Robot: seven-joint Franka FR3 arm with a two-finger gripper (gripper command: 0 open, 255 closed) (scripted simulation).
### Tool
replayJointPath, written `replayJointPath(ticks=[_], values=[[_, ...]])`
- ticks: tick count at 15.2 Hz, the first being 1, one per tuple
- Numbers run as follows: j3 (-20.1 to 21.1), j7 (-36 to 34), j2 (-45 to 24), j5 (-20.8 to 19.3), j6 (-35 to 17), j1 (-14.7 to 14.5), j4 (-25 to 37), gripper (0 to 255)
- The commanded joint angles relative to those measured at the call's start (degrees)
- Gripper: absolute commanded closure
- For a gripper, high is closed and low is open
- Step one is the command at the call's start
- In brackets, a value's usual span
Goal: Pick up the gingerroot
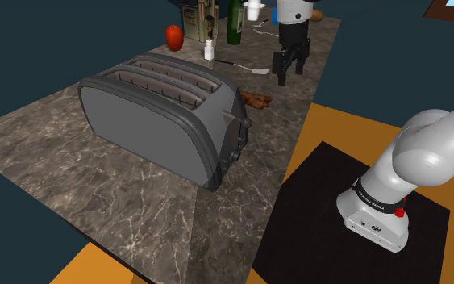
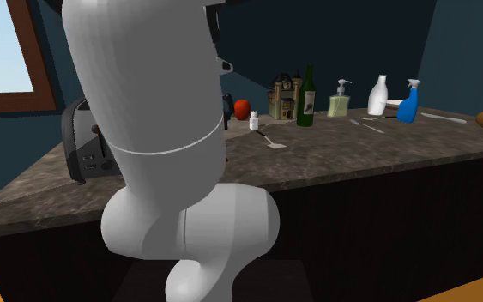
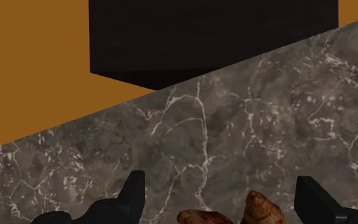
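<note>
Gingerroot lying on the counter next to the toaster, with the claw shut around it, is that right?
Not quite. The gingerroot does lie on the counter next to the toaster, but the claw is open, not shut around it: the wrist view shows its fingers standing apart, with the gingerroot between them and touching neither.

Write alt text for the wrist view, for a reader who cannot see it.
The open black gripper hangs over a brown, knobbly gingerroot, which lies untouched between its fingers on a dark veined countertop. Beyond the counter's edge are orange floor and a black box.
</note>
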State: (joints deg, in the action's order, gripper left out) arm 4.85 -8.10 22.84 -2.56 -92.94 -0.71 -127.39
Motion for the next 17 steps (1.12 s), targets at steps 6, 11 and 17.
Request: replayJointPath(ticks=[6,11,17], values=[[1.5,-0.6,-17.1,-2.0,-3.7,-0.4,11.8,0],[2.3,-1.0,-29.2,-3.8,-3.8,-1.2,22.5,0],[2.5,-1.4,-37.4,-5.2,-4.3,-1.9,29.4,0]])
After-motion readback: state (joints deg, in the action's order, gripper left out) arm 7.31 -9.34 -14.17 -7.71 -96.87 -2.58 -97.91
